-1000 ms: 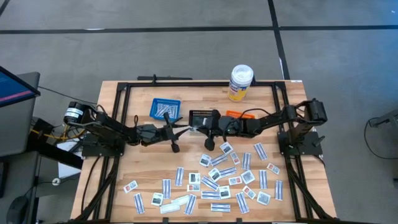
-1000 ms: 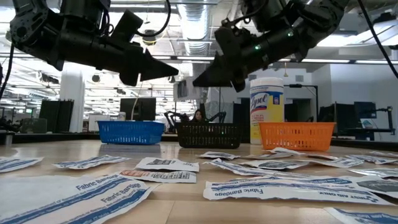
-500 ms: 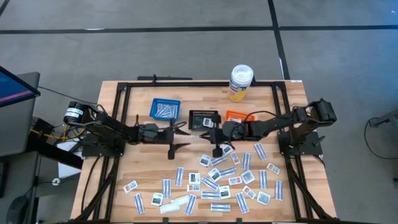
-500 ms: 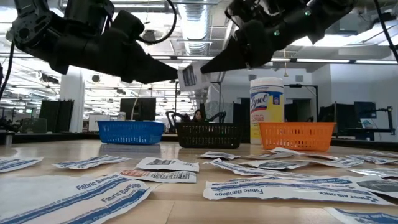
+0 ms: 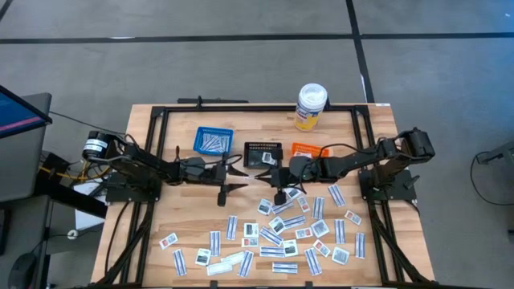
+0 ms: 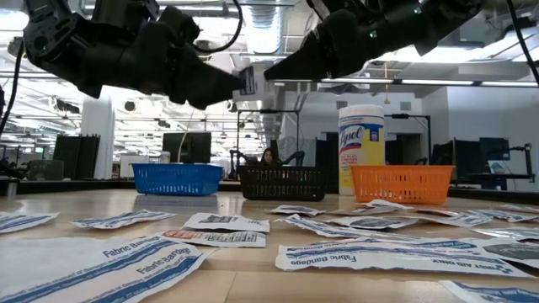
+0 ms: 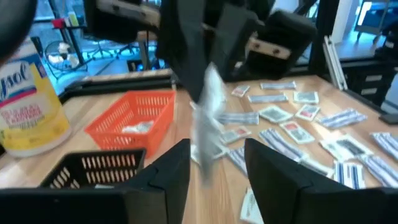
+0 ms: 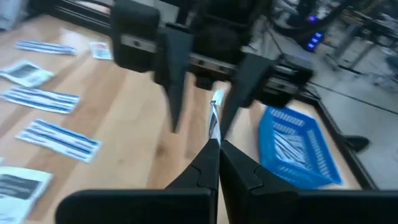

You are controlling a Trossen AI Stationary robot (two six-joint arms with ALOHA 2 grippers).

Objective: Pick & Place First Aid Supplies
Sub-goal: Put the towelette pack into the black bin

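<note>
You see one small white packet (image 7: 210, 112) hanging edge-on above the table's middle; below it, dozens of flat first aid supplies (image 5: 281, 233), narrow blue-printed strips and small squares, lie scattered across the near half.

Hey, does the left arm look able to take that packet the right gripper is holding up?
Probably yes: the right gripper pinches the packet in mid-air, and the left gripper stands open facing it, with nothing between them.

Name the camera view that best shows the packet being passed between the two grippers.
Left wrist view: the packet hangs edge-on from the right gripper, between the open left fingers. Right wrist view shows a thin sliver; low view the printed face, but small; high view barely anything.
</note>
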